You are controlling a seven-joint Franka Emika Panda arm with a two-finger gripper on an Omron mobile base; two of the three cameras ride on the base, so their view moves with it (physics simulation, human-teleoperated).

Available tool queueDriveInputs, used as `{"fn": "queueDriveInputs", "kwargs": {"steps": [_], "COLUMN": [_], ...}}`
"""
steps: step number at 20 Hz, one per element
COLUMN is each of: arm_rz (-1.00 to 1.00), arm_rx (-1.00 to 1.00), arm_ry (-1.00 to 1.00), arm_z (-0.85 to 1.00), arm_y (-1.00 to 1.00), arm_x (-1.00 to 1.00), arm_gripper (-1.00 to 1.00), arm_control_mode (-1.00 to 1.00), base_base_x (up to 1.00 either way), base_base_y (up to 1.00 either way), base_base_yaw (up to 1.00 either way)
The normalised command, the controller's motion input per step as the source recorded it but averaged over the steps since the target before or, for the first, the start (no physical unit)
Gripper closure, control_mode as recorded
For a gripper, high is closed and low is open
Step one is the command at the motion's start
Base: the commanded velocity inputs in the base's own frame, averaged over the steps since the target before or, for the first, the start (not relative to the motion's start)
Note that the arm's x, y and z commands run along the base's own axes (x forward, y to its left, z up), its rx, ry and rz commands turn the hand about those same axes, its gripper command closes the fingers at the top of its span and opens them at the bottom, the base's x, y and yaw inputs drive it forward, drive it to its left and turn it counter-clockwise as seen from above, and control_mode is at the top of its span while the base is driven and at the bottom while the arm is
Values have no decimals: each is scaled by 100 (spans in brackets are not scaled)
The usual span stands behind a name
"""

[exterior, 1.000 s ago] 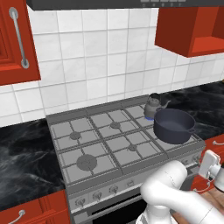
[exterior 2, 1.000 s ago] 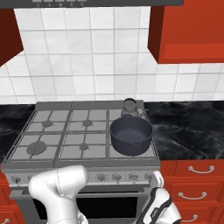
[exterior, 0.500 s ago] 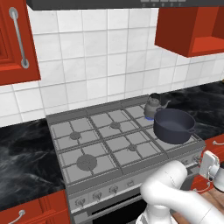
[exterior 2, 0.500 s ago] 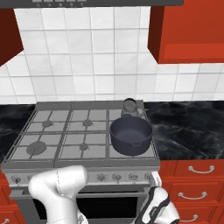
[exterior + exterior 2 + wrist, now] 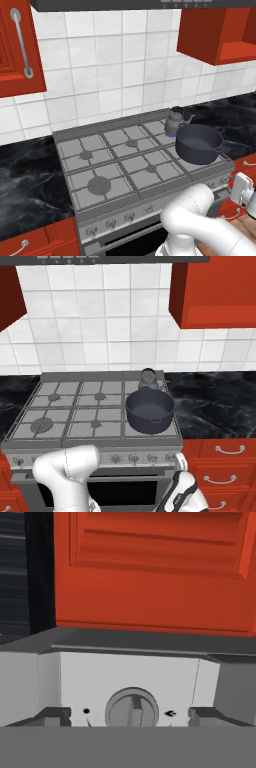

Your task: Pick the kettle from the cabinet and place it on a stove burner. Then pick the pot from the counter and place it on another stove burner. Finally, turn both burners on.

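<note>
Red cabinets frame our stove [image 5: 95,172]. At frame right, we see the kettle [image 5: 176,120] and pot [image 5: 199,144] already sitting on burners. Our gripper [image 5: 131,714] stands open astride a knob [image 5: 132,708] at lower centre; whether both burners are lit, we cannot tell.

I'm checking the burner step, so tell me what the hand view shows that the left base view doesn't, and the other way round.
Hand view alone: a close look at one stove knob, flanked by a dot and an arrow mark, with the end effector open, a fingertip standing on each side of the knob without touching it.

Left base view alone: the kettle on the rear right burner, a blue glow at its base, the pot on the front right burner, the counter and the cabinet.

Both: the grey stove's front panel and red cabinetry.
</note>
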Motion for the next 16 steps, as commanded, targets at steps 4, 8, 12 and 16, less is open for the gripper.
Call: {"fn": "queueDriveInputs", "kwargs": {"steps": [4, 8, 12, 16], "arm_rz": [0, -1, -2, -2], "arm_rx": [0, 0, 0, 0], "arm_ry": [0, 0, 0, 0], "arm_z": [0, 0, 2, 3], "arm_y": [-27, -28, -32, -27], "arm_x": [-12, -14, -16, -18], "arm_gripper": [-100, -100, -100, -100], "arm_control_mode": [-100, -100, -100, -100], "base_base_x": [0, 0, 0, 0], "base_base_y": [0, 0, 0, 0], "base_base_yaw": [0, 0, 0, 0]}}
